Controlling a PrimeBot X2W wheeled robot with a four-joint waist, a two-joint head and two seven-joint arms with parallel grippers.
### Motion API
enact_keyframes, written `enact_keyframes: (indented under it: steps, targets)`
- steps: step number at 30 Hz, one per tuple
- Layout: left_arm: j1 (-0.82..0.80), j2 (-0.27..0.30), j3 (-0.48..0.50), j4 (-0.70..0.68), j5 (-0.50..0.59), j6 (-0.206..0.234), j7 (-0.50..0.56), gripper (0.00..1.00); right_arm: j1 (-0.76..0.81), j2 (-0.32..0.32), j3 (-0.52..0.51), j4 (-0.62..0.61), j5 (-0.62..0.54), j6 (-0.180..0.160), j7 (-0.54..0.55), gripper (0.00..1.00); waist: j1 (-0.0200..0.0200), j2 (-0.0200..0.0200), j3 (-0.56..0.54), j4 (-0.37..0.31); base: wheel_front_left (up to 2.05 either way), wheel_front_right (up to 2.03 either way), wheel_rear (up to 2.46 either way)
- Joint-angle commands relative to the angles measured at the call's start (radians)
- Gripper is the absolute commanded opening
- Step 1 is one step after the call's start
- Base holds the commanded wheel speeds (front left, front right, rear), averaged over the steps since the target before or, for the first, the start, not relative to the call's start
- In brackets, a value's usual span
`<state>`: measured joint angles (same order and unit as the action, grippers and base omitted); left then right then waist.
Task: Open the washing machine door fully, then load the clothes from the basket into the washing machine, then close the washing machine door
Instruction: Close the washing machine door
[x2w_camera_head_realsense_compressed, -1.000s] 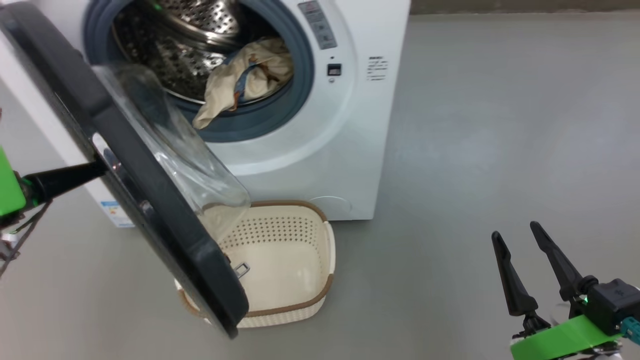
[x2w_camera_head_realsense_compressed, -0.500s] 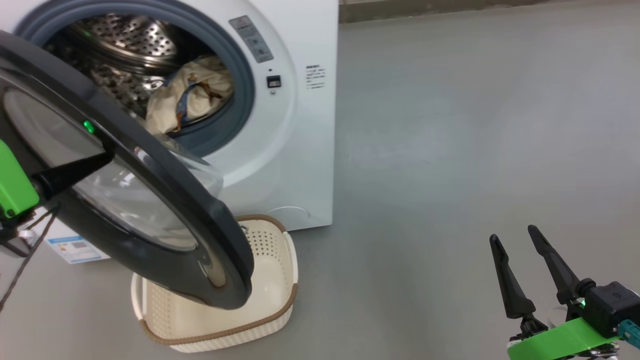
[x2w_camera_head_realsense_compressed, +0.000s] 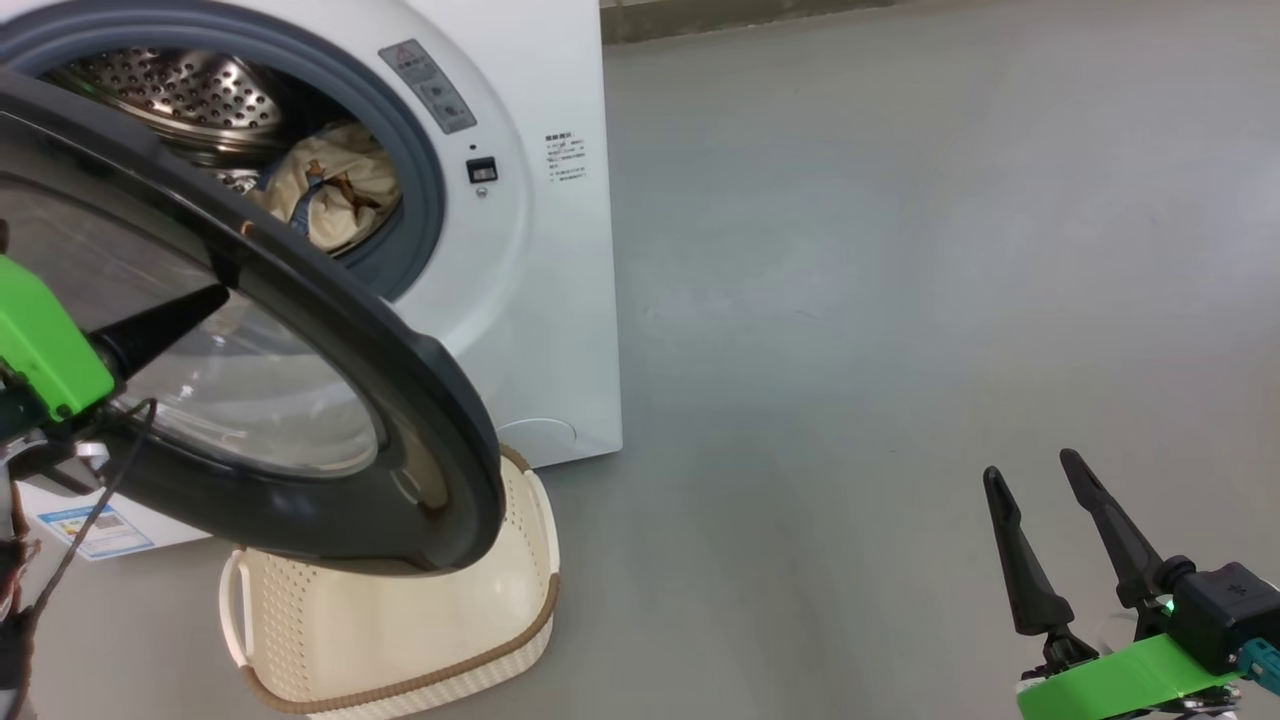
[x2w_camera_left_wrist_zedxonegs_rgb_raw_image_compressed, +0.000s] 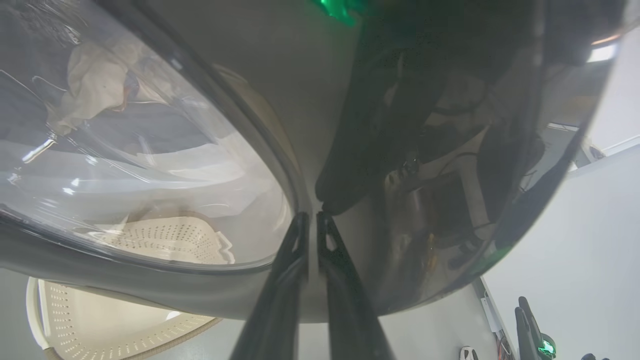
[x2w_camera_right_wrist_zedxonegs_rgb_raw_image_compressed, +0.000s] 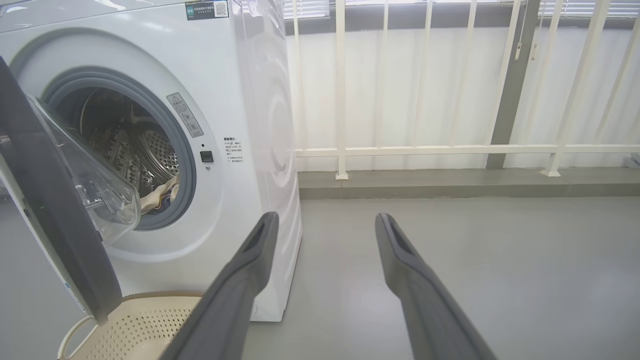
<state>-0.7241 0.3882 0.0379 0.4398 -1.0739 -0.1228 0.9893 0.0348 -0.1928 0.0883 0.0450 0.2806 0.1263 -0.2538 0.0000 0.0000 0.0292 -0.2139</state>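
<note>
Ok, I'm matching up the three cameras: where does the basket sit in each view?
Head view: basket lower left, partly behind the washing machine door.
Left wrist view: basket in the bottom left corner, below the door.
Right wrist view: basket at the bottom left edge, under the door.
Shared landmark: the black door.

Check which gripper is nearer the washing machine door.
Left. The left gripper, jaws shut, has its tips on the outer face of the washing machine door. The right gripper, jaws open, hangs over the floor well off to the right, apart from it.
</note>
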Motion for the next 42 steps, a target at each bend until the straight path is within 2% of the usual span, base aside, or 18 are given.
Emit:
enact_keyframes:
  steps: [1, 9, 15, 19, 20, 21, 22, 23, 24, 32, 42]
  targets:
    - [-0.061, 0.042, 0.027, -0.021, 0.009, -0.007, -0.014, 0.00, -0.005, -0.011, 0.009, -0.021, -0.008, 0.004, -0.008, 1.00, 0.0000, 0.0000, -0.001, 0.009, 0.00, 0.00, 0.00]
    - [-0.035, 0.059, 0.027, -0.026, -0.011, -0.007, -0.008, 0.00, -0.004, -0.009, 0.013, -0.021, -0.009, 0.004, -0.008, 1.00, 0.0000, 0.0000, -0.006, 0.066, 0.00, 0.00, 0.00]
    - [0.016, 0.066, 0.028, -0.043, -0.014, -0.008, -0.043, 0.00, -0.007, -0.013, 0.019, -0.021, -0.009, 0.004, -0.008, 1.00, 0.0000, 0.0000, -0.007, 0.115, 0.00, 0.00, 0.00]
    - [0.084, 0.070, 0.037, -0.063, -0.034, -0.008, -0.069, 0.40, -0.007, -0.016, 0.020, -0.021, -0.010, 0.004, -0.008, 1.00, 0.0000, 0.0000, -0.011, 0.143, 0.00, 0.00, 0.00]
    - [0.103, 0.071, 0.039, -0.069, -0.039, -0.008, -0.076, 0.47, -0.006, -0.017, 0.019, -0.022, -0.010, 0.004, -0.008, 1.00, 0.0000, 0.0000, -0.011, 0.151, 0.00, 0.00, 0.00]
    - [0.103, 0.071, 0.039, -0.069, -0.039, -0.008, -0.076, 0.47, -0.006, -0.017, 0.019, -0.022, -0.010, 0.004, -0.008, 1.00, 0.0000, 0.0000, -0.011, 0.151, 0.00, 0.00, 0.00]
    - [0.121, 0.072, 0.042, -0.073, -0.047, -0.008, -0.082, 0.52, -0.005, -0.018, 0.019, -0.022, -0.010, 0.004, -0.008, 1.00, 0.0000, 0.0000, -0.012, 0.158, 0.00, 0.00, 0.00]
    - [0.139, 0.073, 0.046, -0.077, -0.053, -0.008, -0.093, 0.73, -0.004, -0.019, 0.019, -0.022, -0.010, 0.004, -0.008, 1.00, 0.0000, 0.0000, -0.012, 0.166, 0.00, 0.00, 0.00]
    - [0.156, 0.073, 0.047, -0.081, -0.058, -0.008, -0.103, 1.00, -0.003, -0.020, 0.020, -0.022, -0.010, 0.004, -0.008, 1.00, 0.0000, 0.0000, -0.013, 0.173, 0.00, 0.00, 0.00]
    - [0.320, 0.059, 0.018, -0.124, -0.086, -0.008, -0.234, 1.00, -0.002, -0.023, 0.026, -0.024, -0.012, 0.004, -0.008, 1.00, 0.0000, 0.0000, -0.018, 0.234, 0.00, 0.00, 0.00]
    - [0.461, 0.019, 0.008, -0.098, -0.097, -0.008, -0.498, 1.00, -0.016, -0.025, 0.035, -0.021, -0.011, 0.004, -0.008, 1.00, 0.0000, 0.0000, -0.020, 0.276, 0.00, 0.00, 0.00]
